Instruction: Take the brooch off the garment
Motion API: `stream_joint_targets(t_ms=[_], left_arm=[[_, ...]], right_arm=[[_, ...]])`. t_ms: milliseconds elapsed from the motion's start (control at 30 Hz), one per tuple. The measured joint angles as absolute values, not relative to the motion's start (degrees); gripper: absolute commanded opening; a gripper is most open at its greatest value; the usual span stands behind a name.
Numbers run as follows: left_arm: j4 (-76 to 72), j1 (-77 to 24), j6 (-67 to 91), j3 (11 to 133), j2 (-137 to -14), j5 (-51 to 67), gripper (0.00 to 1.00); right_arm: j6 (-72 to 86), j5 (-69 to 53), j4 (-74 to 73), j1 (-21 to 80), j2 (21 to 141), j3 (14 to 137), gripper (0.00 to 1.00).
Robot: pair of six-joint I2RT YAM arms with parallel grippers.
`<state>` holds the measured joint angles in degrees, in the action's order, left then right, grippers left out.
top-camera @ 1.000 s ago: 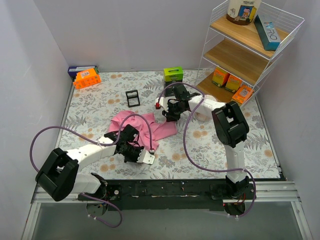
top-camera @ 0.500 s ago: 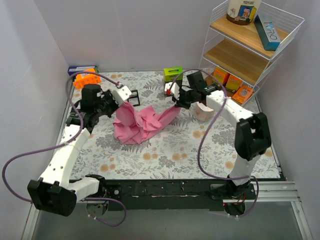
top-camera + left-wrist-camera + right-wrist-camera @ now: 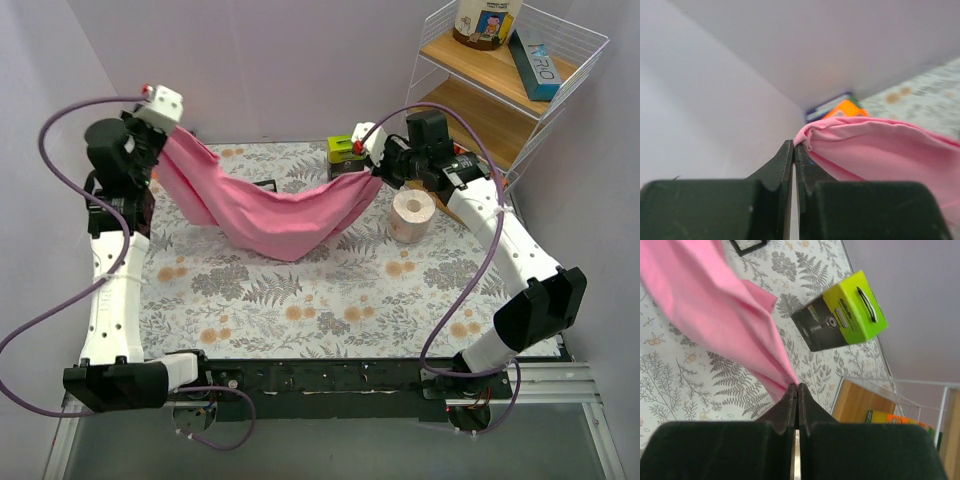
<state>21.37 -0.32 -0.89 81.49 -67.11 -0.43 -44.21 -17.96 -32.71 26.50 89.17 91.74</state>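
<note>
The pink garment (image 3: 275, 215) hangs in the air, stretched like a hammock between both arms above the floral table cover. My left gripper (image 3: 165, 135) is shut on its left corner, high at the back left; the pinched edge shows in the left wrist view (image 3: 810, 135). My right gripper (image 3: 377, 172) is shut on its right corner near the green box; the pink cloth (image 3: 730, 325) runs from the closed fingertips (image 3: 788, 395). No brooch shows in any view.
A green box (image 3: 346, 148) stands at the back, also in the right wrist view (image 3: 845, 317). A paper roll (image 3: 410, 215) stands under my right arm. A small black frame (image 3: 264, 186) lies behind the garment. An orange box (image 3: 842, 109) is at the back left. A wire shelf (image 3: 500, 90) with boxes is at the right.
Both arms have risen and spread apart, lifting the garment off the table and stretching it between them. The left gripper moved up toward the back left corner.
</note>
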Motion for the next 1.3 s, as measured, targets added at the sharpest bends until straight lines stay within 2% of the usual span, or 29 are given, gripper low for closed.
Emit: stream_joint_targets(t_ms=[233,467,667,900,1133,1300], left_arm=[[14.8,15.3,-1.1,94.8,-73.8,-2.4,0.0],[10.9,15.5,-3.3,101.0,-75.3,-1.5,0.0],[9.8,15.6,-2.4,111.5,-80.0,0.2,0.0],[5.9,15.6,-2.1,116.3,-81.3,4.6,0.0],[0.1,15.6,-1.6,118.2,-81.2,8.3,0.0],[-1.7,15.6,-0.8,118.2,-79.6,12.5,0.0]], right_arm=[[-40.6,-15.0,-37.6,22.7,88.6,98.4,0.01],[-37.1,-13.3,-35.4,22.2,85.8,104.3,0.01],[-34.4,-12.7,-33.6,22.2,86.0,111.2,0.01],[-34.6,-9.9,-28.5,22.2,86.4,117.8,0.01],[-36.2,-6.0,-21.6,22.1,84.8,116.5,0.01],[-38.4,-6.0,-13.1,22.1,78.1,104.9,0.01]])
